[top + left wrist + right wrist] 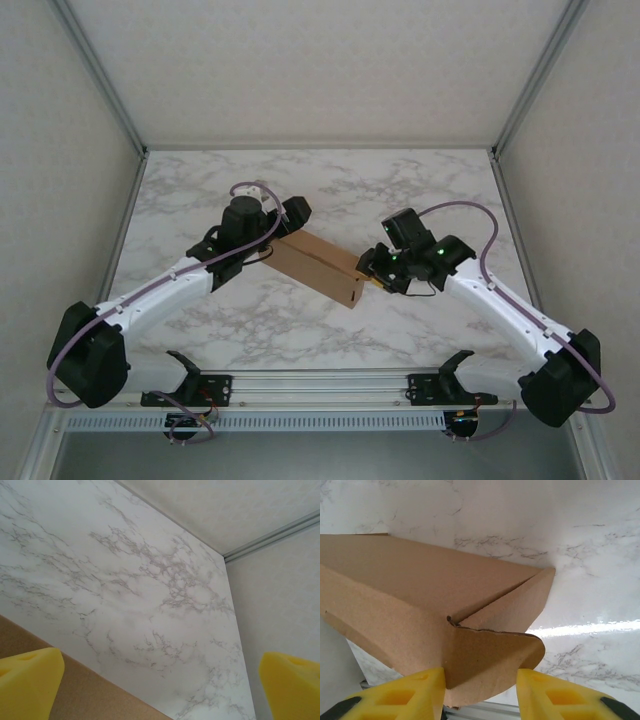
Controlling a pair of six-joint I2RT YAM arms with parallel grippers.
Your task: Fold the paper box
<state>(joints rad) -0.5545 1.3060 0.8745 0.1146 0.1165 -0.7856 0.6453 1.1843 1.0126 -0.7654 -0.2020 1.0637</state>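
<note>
The paper box (315, 262) is a brown cardboard piece folded into a long flat shape, lying at an angle in the middle of the marble table (330, 190). My right gripper (368, 275) is at its near right end. In the right wrist view the box (410, 590) ends in a rounded flap (490, 655) that fills the gap between the yellow fingers (415, 692) of my right gripper (480, 680), touching both. My left gripper (285, 222) is at the box's far left end. Its left wrist view shows the gripper (160, 680) wide open, with a corner of the box (75, 695) under the left finger (30, 680).
Grey enclosure walls (60, 120) surround the table on the left, back and right. A metal rail (320, 385) runs along the near edge between the arm bases. Bare marble lies behind the box and to both sides.
</note>
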